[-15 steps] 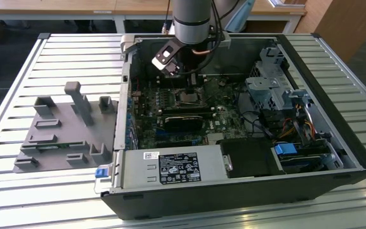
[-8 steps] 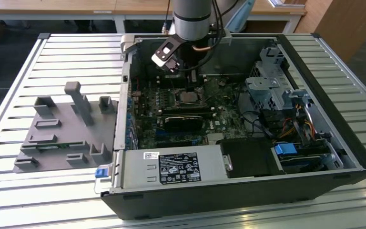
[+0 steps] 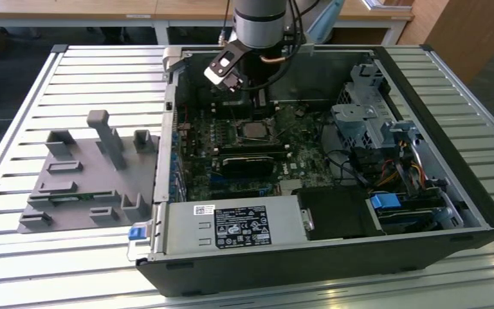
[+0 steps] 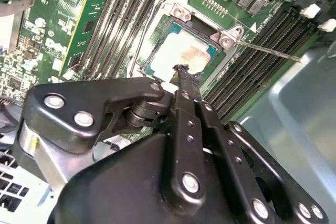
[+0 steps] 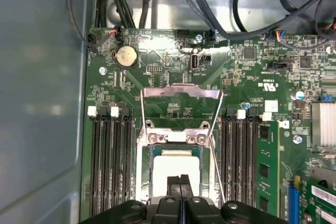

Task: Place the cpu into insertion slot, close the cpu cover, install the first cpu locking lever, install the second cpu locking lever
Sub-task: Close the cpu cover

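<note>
Cpu [image 5: 176, 163] lies in insertion slot [image 5: 144, 174], closed pincer [image 5: 181, 180] over its edge

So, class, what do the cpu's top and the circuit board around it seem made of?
The cpu looks metal-topped, smooth and silvery: it glares white under the light. The circuit board looks like green-coated laminate, perhaps fibreglass, slightly glossy, with glare patches.

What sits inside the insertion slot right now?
The cpu lies in the slot, silver top up. The tool covers part of it; anything beneath the cpu is hidden.
</note>
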Robot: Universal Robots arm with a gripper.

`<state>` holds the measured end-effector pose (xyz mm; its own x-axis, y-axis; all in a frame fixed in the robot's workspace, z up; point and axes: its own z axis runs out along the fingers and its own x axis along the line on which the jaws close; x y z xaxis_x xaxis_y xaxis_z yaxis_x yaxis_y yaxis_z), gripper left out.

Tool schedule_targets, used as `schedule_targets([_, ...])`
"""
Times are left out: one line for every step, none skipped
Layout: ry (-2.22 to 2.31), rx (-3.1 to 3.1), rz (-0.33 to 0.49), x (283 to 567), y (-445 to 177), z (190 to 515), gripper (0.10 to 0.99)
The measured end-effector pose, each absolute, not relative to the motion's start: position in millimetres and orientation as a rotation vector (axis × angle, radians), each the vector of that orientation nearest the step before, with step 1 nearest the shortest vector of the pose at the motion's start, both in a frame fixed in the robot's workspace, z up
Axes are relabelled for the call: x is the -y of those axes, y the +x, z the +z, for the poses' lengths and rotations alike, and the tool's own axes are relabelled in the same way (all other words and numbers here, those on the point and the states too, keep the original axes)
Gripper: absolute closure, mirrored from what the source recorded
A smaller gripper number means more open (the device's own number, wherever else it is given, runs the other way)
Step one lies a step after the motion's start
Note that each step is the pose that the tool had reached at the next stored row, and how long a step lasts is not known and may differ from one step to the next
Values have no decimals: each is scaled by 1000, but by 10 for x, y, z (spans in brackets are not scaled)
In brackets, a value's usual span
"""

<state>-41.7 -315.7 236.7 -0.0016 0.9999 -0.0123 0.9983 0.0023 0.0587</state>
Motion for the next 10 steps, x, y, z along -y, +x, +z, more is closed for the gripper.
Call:
schedule_targets([2183, -2188, 51, 3158, -417, 2397, 969])
schedule_targets([2184, -2188, 51, 3157, -417, 2435, 969])
schedule_targets([2184, -2188, 51, 3157, -417, 2480, 969])
schedule_targets([2183, -2188, 51, 3157, -417, 2528, 969])
schedule_targets([2183, -2188, 51, 3157, -417, 2571, 969])
schedule_targets([2184, -2188, 51, 3157, -417, 2661, 969])
schedule_targets([2183, -2188, 50, 3158, -418, 2698, 969])
schedule_targets([2183, -2188, 51, 3157, -418, 2707, 969])
schedule_targets([2183, -2188, 51, 3158, -418, 2706, 969])
schedule_targets([2183, -2188, 51, 3164, -418, 2706, 969])
